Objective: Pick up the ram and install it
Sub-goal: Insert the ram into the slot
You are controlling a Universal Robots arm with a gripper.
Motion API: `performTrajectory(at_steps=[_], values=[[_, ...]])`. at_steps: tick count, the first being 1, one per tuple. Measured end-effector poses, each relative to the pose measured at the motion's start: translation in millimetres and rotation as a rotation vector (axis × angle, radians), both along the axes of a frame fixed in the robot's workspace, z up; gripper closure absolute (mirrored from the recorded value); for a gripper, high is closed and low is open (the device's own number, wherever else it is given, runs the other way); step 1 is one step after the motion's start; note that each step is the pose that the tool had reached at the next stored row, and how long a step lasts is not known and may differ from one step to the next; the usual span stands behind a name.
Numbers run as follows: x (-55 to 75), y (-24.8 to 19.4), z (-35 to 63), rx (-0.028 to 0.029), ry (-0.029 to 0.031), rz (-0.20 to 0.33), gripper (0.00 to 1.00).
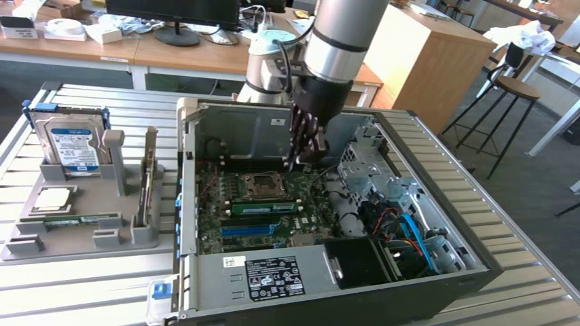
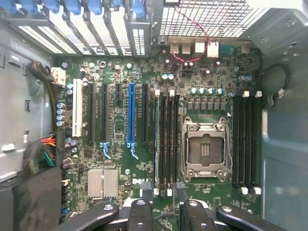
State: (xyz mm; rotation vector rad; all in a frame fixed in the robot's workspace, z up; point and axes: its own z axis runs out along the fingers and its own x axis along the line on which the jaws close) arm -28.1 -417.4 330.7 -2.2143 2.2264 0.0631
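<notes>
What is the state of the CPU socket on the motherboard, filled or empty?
Empty: the CPU socket shows bare contacts inside its metal frame, with no chip seated in it.

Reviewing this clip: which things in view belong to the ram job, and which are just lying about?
Job: ram, seated inside the computer case; open gripper over the motherboard.
Lying about: hard drive, CPU chip, second green stick, all on the grey tray.

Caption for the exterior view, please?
Open, empty claw hangs inside the open computer case, well above the motherboard.
</notes>
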Motion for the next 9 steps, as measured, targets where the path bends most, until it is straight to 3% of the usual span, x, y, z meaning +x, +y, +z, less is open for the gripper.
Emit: performTrajectory(at_steps=[9], values=[[0.3, 0.0, 20.5, 0.0000, 0.0000, 0.000, 0.69]])
